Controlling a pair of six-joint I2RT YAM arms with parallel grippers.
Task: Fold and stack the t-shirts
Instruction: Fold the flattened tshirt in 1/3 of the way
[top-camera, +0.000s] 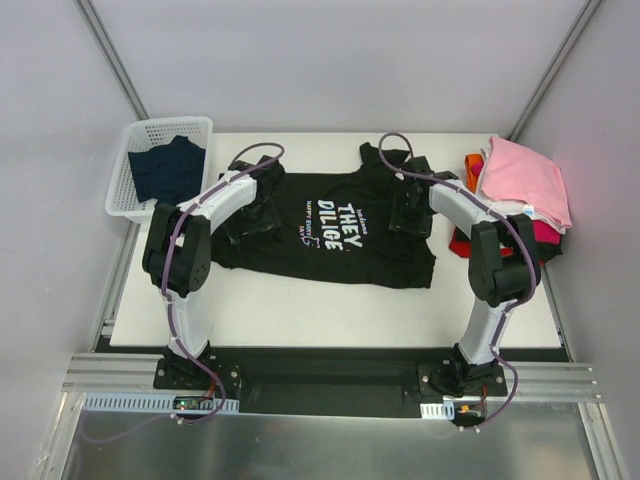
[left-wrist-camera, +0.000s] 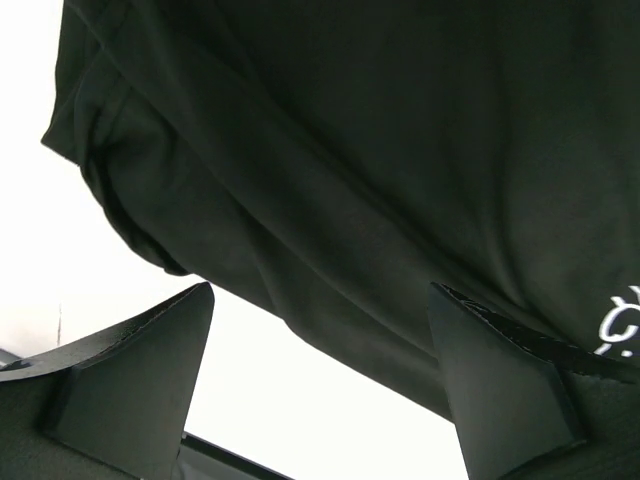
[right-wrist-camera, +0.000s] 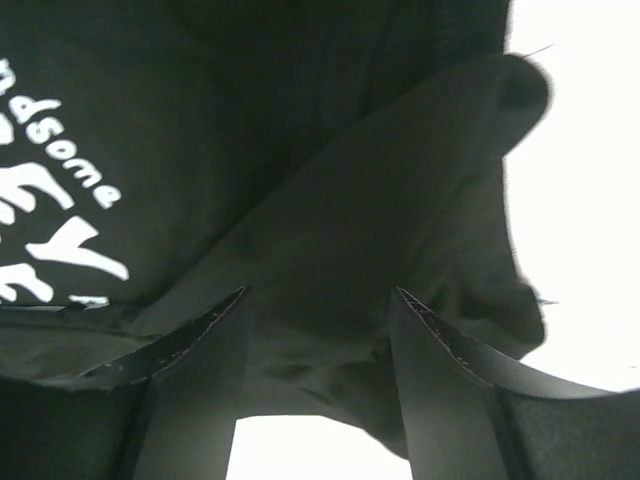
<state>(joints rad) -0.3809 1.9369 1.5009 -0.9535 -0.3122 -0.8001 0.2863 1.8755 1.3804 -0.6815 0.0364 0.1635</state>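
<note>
The white surface (top-camera: 300, 315) carries the black t-shirt (top-camera: 330, 240) spread flat at its middle, lettering up, so both sides can be reached. The left tool (top-camera: 257, 217) stands wide apart at the shirt's left edge. The right tool (top-camera: 408, 213), narrower but not clamped, straddles a ridge of cloth, probably to lift it for a fold.

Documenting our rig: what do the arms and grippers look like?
The left arm and right arm have white links, black joints and purplish cables alongside. The left gripper and right gripper each have two black wedge-shaped fingers.
</note>
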